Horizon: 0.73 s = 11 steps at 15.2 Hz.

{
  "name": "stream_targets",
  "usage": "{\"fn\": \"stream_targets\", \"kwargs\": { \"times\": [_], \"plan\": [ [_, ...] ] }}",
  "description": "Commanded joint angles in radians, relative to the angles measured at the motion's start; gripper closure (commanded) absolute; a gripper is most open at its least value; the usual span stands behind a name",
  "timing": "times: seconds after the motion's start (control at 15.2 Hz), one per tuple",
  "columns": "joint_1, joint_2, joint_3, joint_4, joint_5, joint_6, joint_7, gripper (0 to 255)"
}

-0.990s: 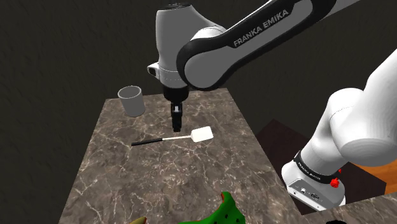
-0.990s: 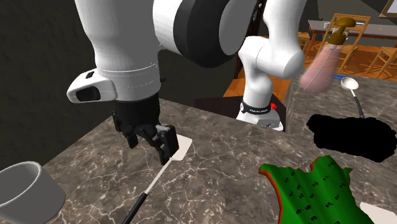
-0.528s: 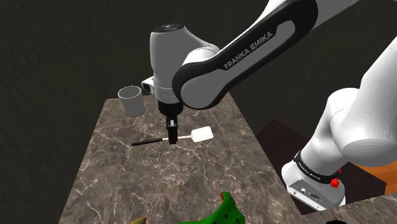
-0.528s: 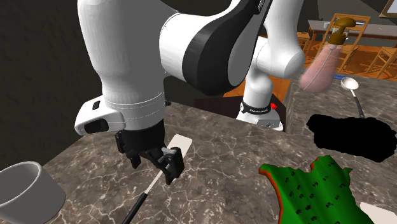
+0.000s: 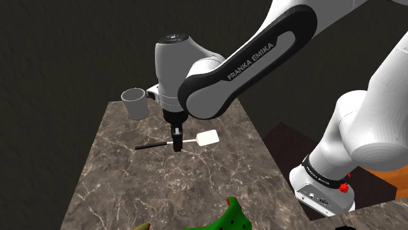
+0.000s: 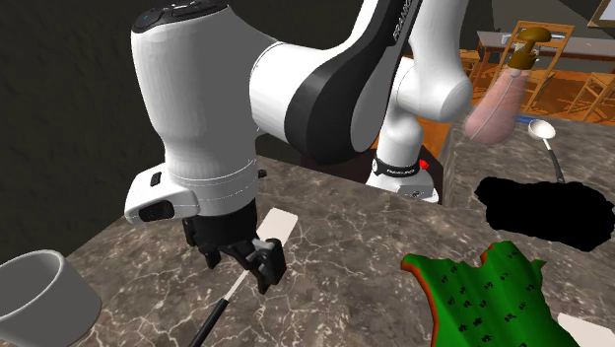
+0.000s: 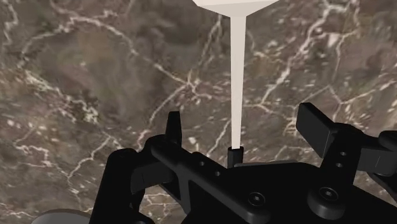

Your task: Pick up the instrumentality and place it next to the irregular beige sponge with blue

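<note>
A spatula lies flat on the dark marble table (image 5: 124, 183), with a white blade (image 5: 207, 138) and a thin black handle (image 5: 152, 145). My black gripper (image 5: 176, 141) is low over it, where the white shaft meets the handle. In the wrist view the white shaft (image 7: 236, 83) runs between the fingers (image 7: 316, 124), which stand apart and do not touch it; the gripper (image 7: 245, 127) is open. The second exterior view has the gripper (image 6: 258, 271) just above the shaft, the blade (image 6: 277, 225) behind it and the handle (image 6: 210, 321) in front. A pale object's corner (image 6: 589, 330) shows at that view's lower right edge.
A grey cup (image 5: 136, 102) stands at the table's far corner, also seen as the cup (image 6: 34, 296) close on the second exterior view's left. A green, red-edged object (image 6: 483, 294) lies on the table's near part (image 5: 227, 219). A ladle (image 6: 544, 133) and a black area (image 6: 547, 209) lie beyond it.
The gripper has come down and shifted along the spatula from above the blade side to the shaft near the handle. The spatula has not moved.
</note>
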<state>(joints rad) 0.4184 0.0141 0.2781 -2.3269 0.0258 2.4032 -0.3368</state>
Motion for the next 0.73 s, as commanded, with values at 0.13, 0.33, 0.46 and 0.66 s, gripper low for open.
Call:
{"fn": "stream_targets", "kwargs": {
  "times": [0.13, 0.33, 0.46, 0.66],
  "plan": [
    [0.0, 0.0, 0.0, 0.0, 0.0, 0.0, 0.0, 255],
    [0.0, 0.0, 0.0, 0.0, 0.0, 0.0, 0.0, 255],
    [0.0, 0.0, 0.0, 0.0, 0.0, 0.0, 0.0, 255],
    [0.0, 0.0, 0.0, 0.0, 0.0, 0.0, 0.0, 255]
  ]
}}
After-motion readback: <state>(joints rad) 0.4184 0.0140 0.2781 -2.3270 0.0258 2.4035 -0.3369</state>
